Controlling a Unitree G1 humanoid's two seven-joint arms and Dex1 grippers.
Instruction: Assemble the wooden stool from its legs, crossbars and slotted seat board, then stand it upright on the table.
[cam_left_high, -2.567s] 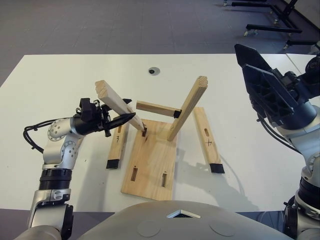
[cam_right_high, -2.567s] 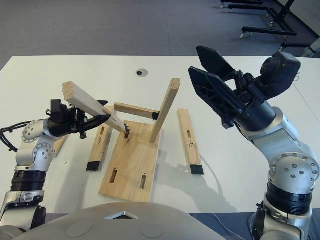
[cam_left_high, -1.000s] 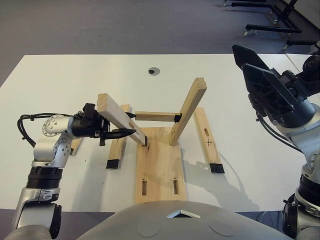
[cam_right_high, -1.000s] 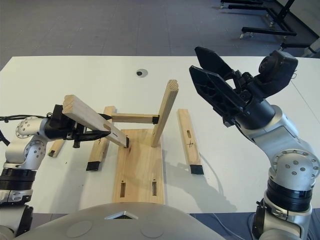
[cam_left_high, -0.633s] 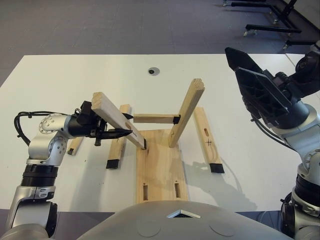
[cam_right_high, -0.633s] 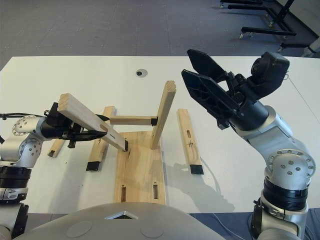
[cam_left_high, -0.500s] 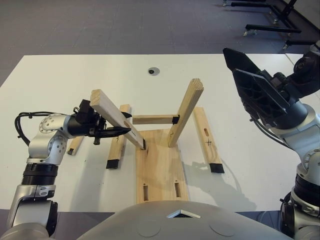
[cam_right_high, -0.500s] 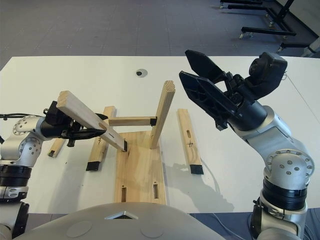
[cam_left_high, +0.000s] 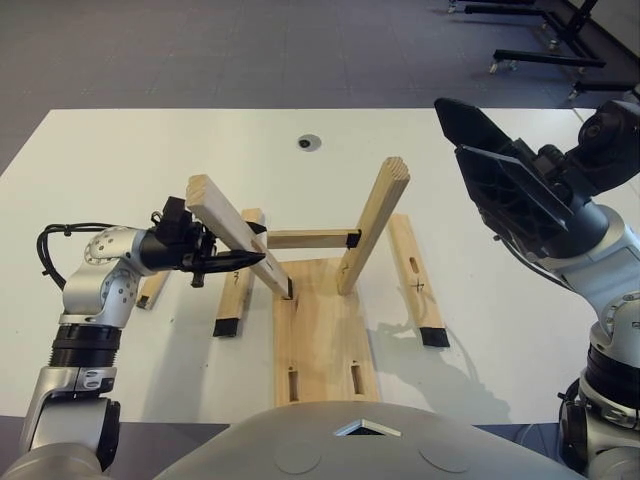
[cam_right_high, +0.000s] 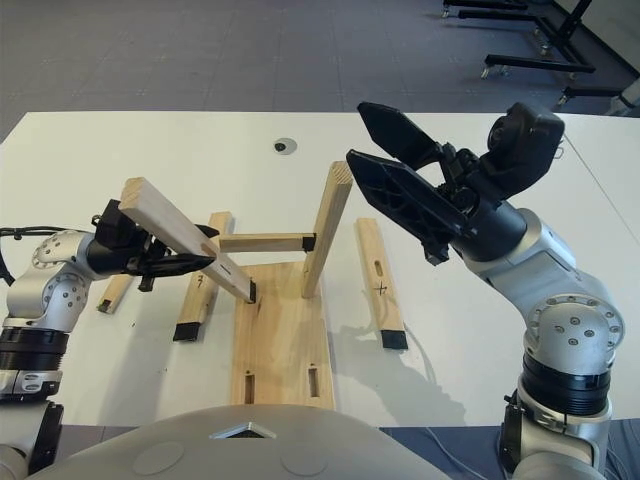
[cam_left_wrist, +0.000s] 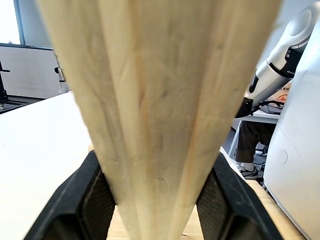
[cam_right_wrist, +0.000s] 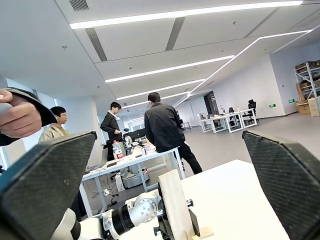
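"Under both grippers, on the white table (cam_left_high: 120, 170), what is the biggest piece?"

"The slotted seat board (cam_left_high: 320, 335), lying flat, with two slots free at its near end. The right gripper (cam_left_high: 452, 130) hangs above it and off to the right. Its fingers are spread wide and hold nothing."

"And the legs?"

"An upright leg (cam_left_high: 375, 225) stands at the board's far right corner, well below and away from that gripper's lower finger. The left gripper (cam_left_high: 245, 259) pinches a tilted leg (cam_left_high: 232, 226) whose foot touches the far left slot. A crossbar (cam_left_high: 310, 239) runs from the upright leg towards the tilted one. I cannot tell whether its free end is seated."

"So which step is this?"

"Seating the second leg, I'd judge. Next the left gripper should swing it upright so that foot and crossbar go home together. The right gripper could steady the upright leg."

"Spares?"

"The left loose leg (cam_left_high: 235, 295) lies beneath the left gripper, the right loose leg (cam_left_high: 413, 275) below the right."

"Any writing?"

"A pencilled cross on the right loose leg and pencil marks on the left one and the upright leg. No brand is readable."
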